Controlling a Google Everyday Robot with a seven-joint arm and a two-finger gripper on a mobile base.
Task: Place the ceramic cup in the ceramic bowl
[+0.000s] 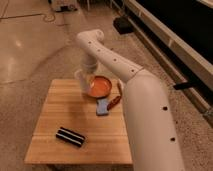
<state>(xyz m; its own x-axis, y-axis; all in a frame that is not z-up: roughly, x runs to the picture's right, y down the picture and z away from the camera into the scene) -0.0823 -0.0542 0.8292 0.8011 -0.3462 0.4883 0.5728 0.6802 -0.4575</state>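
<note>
The white ceramic cup (80, 81) is upright in my gripper (84, 76), which comes down onto it from above. The cup is held at the left rim of the orange ceramic bowl (99, 87), which sits at the back middle of the wooden table (55, 115). The gripper is shut on the cup. Whether the cup hangs over the bowl's edge or just beside it I cannot tell. My white arm (145, 110) fills the right side of the view and hides the table's right edge.
A blue sponge (102, 106) lies just in front of the bowl. A red-orange elongated item (116, 99) lies to its right by the arm. A black striped packet (70, 136) lies at the table's front left. The floor surrounds the table.
</note>
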